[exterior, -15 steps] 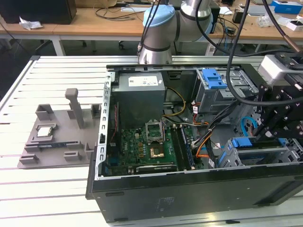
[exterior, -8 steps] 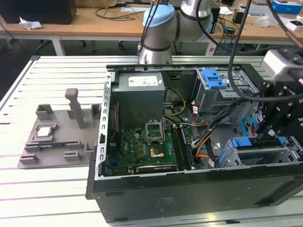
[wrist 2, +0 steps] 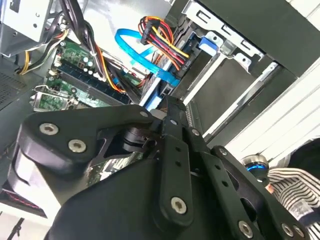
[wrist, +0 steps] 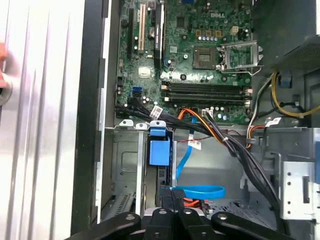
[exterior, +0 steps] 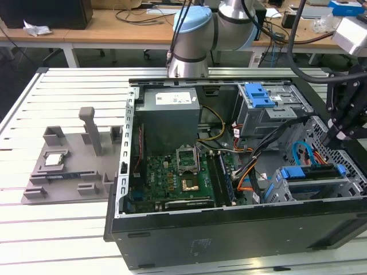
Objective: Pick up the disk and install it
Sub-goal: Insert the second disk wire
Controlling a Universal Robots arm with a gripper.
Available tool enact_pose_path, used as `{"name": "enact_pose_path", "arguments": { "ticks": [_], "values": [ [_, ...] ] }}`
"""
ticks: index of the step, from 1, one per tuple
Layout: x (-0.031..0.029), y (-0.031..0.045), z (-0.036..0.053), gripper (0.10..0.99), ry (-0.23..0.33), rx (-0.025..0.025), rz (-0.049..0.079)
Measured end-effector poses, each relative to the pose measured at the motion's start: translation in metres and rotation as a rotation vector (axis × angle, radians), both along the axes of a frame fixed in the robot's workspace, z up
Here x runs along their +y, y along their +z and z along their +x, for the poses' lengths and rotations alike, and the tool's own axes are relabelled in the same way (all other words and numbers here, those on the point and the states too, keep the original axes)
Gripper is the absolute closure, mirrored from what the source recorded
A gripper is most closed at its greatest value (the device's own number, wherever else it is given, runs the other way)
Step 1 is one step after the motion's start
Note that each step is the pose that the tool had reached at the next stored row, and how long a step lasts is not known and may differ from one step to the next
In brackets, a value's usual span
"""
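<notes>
The disk (exterior: 312, 171) sits on edge in the metal drive cage (exterior: 350, 186) at the case's front corner, on the exterior view's right, with blue carrier rails at both ends. In the first wrist view its blue rail tab (wrist: 160, 150) shows at the cage mouth. My black gripper (exterior: 338, 136) hangs just above the cage's end. In both wrist views its fingers (wrist: 165, 212) lie pressed together over the bay, and I see nothing between them. The gripper's tip (wrist 2: 170, 107) points down at the slot.
The open black computer case (exterior: 229, 235) holds a green motherboard (exterior: 178, 177), a grey power-supply box (exterior: 169, 112), an upper bay with a blue latch (exterior: 261, 94) and loose cables (exterior: 301, 154). A grey fixture with a small chip (exterior: 54, 160) lies outside. A striped sleeve (wrist 2: 295, 185) is near.
</notes>
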State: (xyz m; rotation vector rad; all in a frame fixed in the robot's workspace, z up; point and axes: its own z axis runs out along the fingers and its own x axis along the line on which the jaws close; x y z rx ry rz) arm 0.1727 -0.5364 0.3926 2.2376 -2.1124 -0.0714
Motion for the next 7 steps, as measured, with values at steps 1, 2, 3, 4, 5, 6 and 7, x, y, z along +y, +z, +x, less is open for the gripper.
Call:
{"name": "enact_pose_path", "arguments": {
  "ticks": [1, 2, 3, 4, 5, 6, 7],
  "values": [
    [0.0000, 0.0000, 0.0000, 0.980, 0.000, 0.0000, 0.000],
    [0.0000, 0.0000, 0.0000, 0.980, 0.000, -0.0001, 0.000],
    [0.0001, 0.0002, 0.0000, 0.980, 0.000, -0.0001, 0.000],
    [0.0000, 0.0003, 0.0000, 0.980, 0.000, -0.0001, 0.000],
    [0.0000, 0.0003, 0.0000, 0.980, 0.000, -0.0001, 0.000],
    [0.0000, 0.0003, 0.0000, 0.980, 0.000, -0.0001, 0.000],
    [0.0000, 0.0004, 0.0000, 0.980, 0.000, 0.0000, 0.000]
  ]
}}
